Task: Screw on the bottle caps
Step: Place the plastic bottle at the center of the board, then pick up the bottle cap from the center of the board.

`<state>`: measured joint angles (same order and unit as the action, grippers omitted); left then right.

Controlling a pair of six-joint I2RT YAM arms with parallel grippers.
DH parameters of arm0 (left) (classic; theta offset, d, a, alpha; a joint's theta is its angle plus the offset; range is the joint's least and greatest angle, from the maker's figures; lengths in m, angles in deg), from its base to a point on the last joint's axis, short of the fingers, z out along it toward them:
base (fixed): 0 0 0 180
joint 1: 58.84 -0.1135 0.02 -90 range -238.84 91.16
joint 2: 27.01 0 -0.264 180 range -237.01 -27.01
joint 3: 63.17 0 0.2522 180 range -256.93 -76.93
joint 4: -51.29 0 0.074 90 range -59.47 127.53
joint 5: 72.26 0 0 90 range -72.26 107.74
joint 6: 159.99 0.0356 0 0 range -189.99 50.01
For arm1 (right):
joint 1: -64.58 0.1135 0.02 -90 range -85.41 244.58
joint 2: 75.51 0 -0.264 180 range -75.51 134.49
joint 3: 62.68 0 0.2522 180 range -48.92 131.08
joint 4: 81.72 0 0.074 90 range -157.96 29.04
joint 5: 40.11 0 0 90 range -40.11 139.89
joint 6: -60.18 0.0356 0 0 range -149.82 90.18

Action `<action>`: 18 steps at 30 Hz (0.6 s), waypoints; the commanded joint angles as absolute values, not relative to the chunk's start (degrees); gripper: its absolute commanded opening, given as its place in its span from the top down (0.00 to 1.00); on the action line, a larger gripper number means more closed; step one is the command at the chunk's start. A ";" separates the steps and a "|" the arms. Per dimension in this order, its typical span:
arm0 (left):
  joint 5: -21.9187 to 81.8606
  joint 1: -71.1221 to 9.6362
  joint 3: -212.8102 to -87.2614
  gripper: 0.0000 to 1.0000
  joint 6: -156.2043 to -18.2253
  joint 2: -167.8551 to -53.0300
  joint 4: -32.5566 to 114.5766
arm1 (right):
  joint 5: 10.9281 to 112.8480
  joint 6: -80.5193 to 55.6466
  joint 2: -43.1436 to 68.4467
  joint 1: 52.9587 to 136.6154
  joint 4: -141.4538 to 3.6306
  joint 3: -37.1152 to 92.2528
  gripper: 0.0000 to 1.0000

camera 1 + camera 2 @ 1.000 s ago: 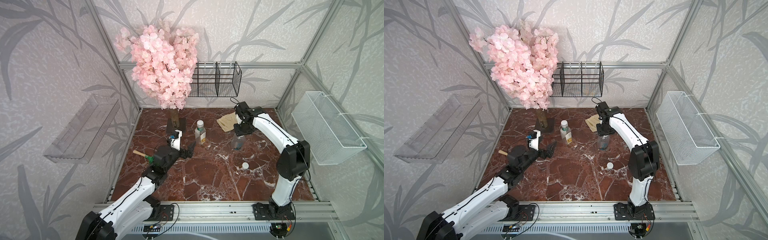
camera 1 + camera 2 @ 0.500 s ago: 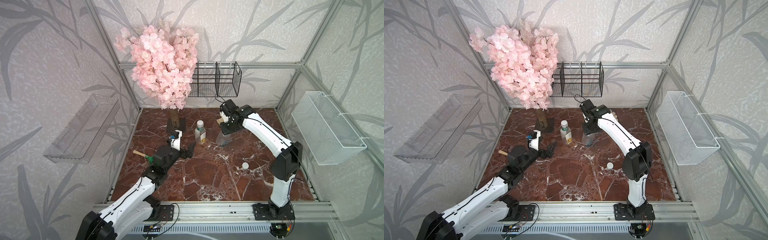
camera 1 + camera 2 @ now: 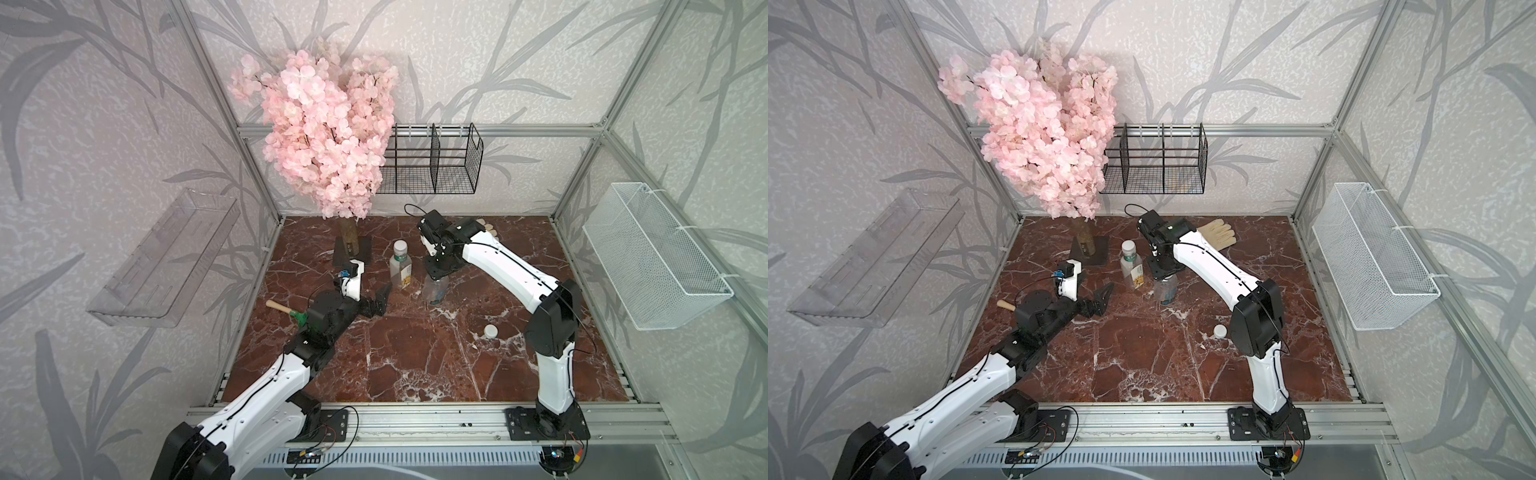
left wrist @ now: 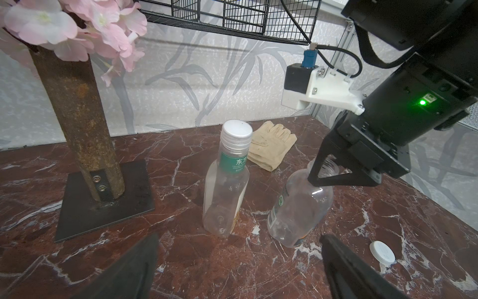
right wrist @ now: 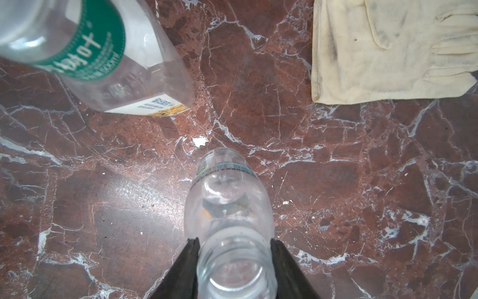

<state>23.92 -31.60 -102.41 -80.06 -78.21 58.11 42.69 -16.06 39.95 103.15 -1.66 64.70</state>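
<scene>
The green-banded bottle (image 3: 400, 266) (image 4: 227, 181) stands upright at mid-table with a white cap (image 4: 237, 132) on its neck. Right beside it is the rounder bottle (image 3: 435, 289) (image 5: 227, 196), tilted, its neck open and capless. My right gripper (image 5: 234, 240) (image 3: 438, 272) is shut on that neck from above. A loose white cap (image 3: 490, 331) (image 4: 382, 252) lies on the marble nearer the right arm's base. My left gripper (image 4: 239, 238) (image 3: 376, 301) is open and empty, well above the table just in front of both bottles.
A cream glove (image 3: 1217, 235) (image 5: 388, 51) lies at the back behind the right arm. The blossom tree's post and base plate (image 3: 351, 249) stand at the back left. A wooden-handled tool (image 3: 284, 309) lies by the left arm. A black wire basket (image 3: 432, 166) hangs on the back wall.
The right arm has swung left with the rounder bottle in its grip, bringing it next to the green-banded bottle. The left arm has stayed still with its gripper open.
</scene>
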 commanded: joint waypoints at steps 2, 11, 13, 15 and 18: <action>24.62 -31.61 -102.86 0.00 -79.57 -77.98 58.19 | 40.93 -15.11 40.06 103.95 -0.85 64.21 0.65; 24.61 -31.64 -102.86 0.00 -79.57 -77.98 58.18 | 40.57 -14.78 40.42 104.66 -1.34 62.84 0.54; 24.62 -31.67 -102.87 0.00 -79.57 -77.98 58.18 | 40.57 -14.64 40.45 104.74 -1.43 62.48 0.51; 24.59 -31.65 -102.86 0.00 -79.57 -78.00 58.18 | 40.54 -14.68 40.44 104.86 -1.50 62.33 0.49; 24.70 -31.60 -102.86 0.00 -79.57 -78.01 58.10 | 40.61 -14.53 40.41 104.93 -1.74 61.89 0.45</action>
<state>23.92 -31.60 -102.41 -80.04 -78.21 58.11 41.35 -15.08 39.97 104.48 -2.05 62.54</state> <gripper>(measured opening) 0.998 0.538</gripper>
